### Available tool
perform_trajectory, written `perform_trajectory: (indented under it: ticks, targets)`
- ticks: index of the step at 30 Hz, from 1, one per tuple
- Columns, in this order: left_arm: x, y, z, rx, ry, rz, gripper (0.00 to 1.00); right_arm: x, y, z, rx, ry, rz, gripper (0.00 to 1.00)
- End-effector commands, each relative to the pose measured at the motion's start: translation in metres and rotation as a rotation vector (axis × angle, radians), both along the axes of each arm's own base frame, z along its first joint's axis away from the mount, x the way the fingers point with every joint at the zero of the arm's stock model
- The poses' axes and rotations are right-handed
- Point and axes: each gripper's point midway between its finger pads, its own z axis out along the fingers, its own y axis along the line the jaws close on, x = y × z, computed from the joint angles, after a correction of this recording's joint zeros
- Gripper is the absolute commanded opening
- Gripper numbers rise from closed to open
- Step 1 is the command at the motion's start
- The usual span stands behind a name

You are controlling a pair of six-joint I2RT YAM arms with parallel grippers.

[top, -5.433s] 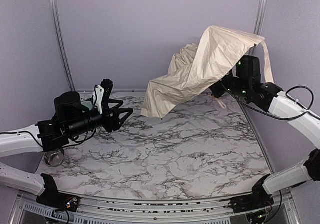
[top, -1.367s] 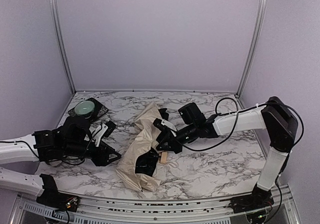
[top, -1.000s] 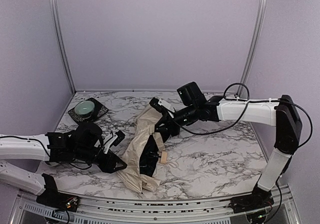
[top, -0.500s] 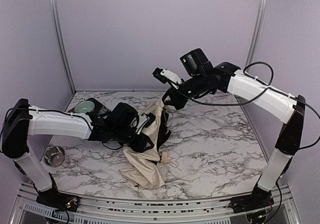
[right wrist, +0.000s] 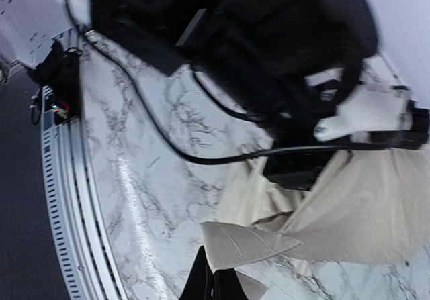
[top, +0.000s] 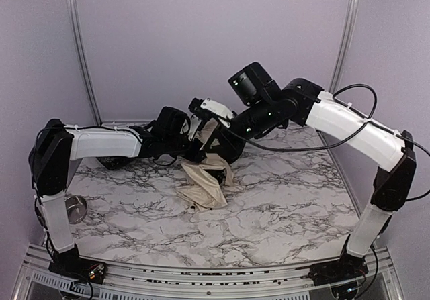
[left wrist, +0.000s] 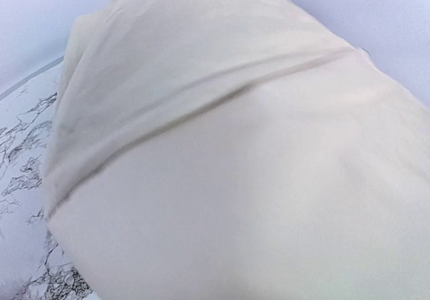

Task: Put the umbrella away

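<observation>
The umbrella (top: 204, 182) is a crumpled cream bundle, its lower end resting on the marble table (top: 289, 199) and its upper folds drawn up between the two grippers. My right gripper (right wrist: 215, 283) is shut on a stitched flap of the umbrella (right wrist: 248, 243); from above, the right gripper (top: 227, 149) sits at the bundle's top right. My left gripper (top: 195, 147) is pressed into the folds from the left. Cream fabric of the umbrella (left wrist: 235, 166) fills the left wrist view and hides the fingers. Shaft and handle are hidden.
A small steel bowl (top: 72, 207) stands at the table's left edge. A dark mat (top: 111, 160) shows partly behind the left arm at the back left. The right arm's black cable (right wrist: 168, 152) hangs above the marble. The table's front rail (right wrist: 60, 145) is in the right wrist view.
Both grippers have gone toward the back centre and met at the umbrella. The bundle has been drawn back and upward with them. The left arm swung in from the front left.
</observation>
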Motion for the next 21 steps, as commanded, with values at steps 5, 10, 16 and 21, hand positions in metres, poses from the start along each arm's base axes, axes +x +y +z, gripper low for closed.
perform_trajectory:
  ticks: [5,10,16,21]
  targets:
    - [-0.017,0.031,-0.016,0.042,-0.022,-0.034,0.69,-0.13,0.067,-0.096,-0.022,0.233,0.292,0.0]
    - [-0.046,0.064,-0.039,0.096,0.047,0.01,0.8,-0.139,0.083,-0.156,-0.089,0.298,0.242,0.0]
    - [-0.059,0.1,-0.06,0.199,0.076,0.104,0.85,-0.155,0.114,-0.189,-0.097,0.301,0.266,0.02]
    - [-0.062,0.131,-0.076,0.314,0.101,0.211,0.89,-0.152,0.117,-0.203,-0.134,0.302,0.233,0.27]
